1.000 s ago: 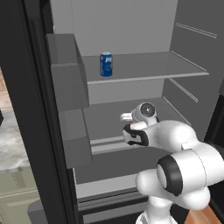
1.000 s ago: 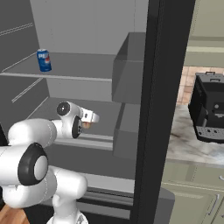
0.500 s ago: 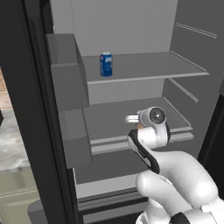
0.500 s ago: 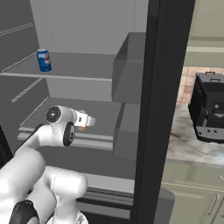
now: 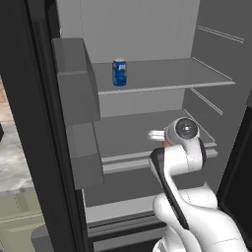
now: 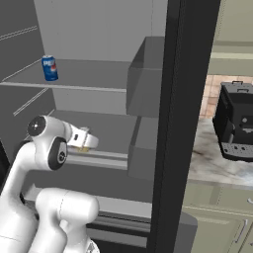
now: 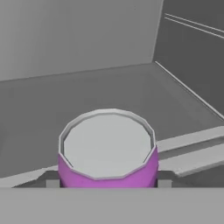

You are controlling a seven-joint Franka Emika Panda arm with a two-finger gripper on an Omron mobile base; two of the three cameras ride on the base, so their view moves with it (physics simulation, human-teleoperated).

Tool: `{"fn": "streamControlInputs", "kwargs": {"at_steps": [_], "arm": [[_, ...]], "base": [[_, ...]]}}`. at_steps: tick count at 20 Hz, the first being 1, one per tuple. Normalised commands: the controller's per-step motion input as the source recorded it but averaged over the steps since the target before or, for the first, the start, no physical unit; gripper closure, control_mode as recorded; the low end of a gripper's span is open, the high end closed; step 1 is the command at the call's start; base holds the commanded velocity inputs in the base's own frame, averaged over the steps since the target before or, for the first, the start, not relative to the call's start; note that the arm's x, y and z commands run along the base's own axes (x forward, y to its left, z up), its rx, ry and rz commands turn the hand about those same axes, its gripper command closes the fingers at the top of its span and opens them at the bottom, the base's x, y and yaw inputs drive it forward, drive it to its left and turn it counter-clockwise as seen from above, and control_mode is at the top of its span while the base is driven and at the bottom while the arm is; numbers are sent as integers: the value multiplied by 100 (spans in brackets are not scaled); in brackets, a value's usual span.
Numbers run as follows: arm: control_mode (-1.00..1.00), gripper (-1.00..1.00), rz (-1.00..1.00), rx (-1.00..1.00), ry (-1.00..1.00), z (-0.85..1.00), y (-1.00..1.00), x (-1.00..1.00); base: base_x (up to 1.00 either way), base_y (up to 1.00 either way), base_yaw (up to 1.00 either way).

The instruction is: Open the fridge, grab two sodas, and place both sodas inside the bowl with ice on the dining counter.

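Note:
The fridge stands open, its light grey shelves facing me. The blue soda stands upright on the upper shelf, also seen as the blue soda from the right. In the hand view the pink soda sits between my fingertips, its grey top facing the camera. My gripper is shut on it above the lower shelf. From the base views the gripper reaches in over that shelf, mostly behind the wrist. The bowl with ice and the dining counter are out of view.
Grey door bins jut out on the left door. The black edge of the right door stands close to the arm. Beyond it a black coffee machine sits on a marble counter over pale green cabinets.
The arm has swung and folded, its elbow dropping toward the base, and the hand has shifted a little right over the lower shelf. The blue soda has not moved.

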Motion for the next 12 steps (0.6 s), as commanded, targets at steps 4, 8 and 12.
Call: {"fn": "streamControlInputs", "kwargs": {"at_steps": [4,8,12], "arm": [[-100,100,-9,0,7,68,-6,-82],[-100,100,-8,0,5,72,-11,-79],[-100,100,-8,1,0,35,-4,-91]], "base": [[0,0,0],[0,0,0],[0,0,0]]}}
